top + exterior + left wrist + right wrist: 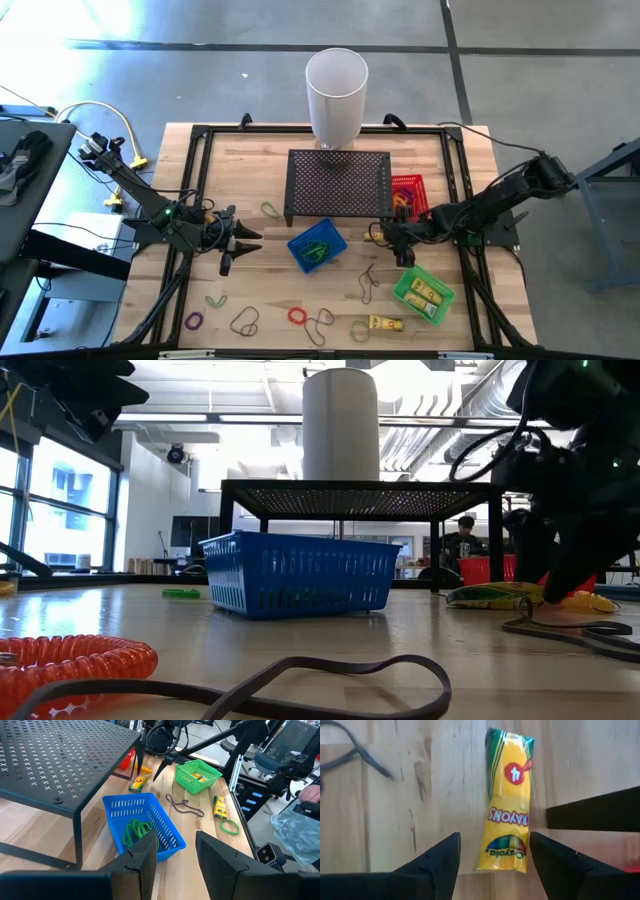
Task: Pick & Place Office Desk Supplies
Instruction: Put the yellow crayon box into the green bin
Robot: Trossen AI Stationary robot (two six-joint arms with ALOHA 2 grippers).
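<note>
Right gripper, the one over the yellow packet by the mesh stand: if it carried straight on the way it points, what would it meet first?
Probably the yellow crayon packet lying flat on the wooden table: the right gripper is open, a finger on each side of it. How far above it hangs is unclear.

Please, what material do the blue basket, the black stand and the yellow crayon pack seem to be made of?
Blue basket: probably moulded plastic, slightly glossy, with thin slotted walls.
Black stand: most likely perforated sheet metal, matte dark finish, with regular rows of small holes and thin straight legs.
Yellow crayon pack: seemingly a soft shiny plastic wrapper, printed, with a crimped end; it lies between the right hand's open fingers.
</note>
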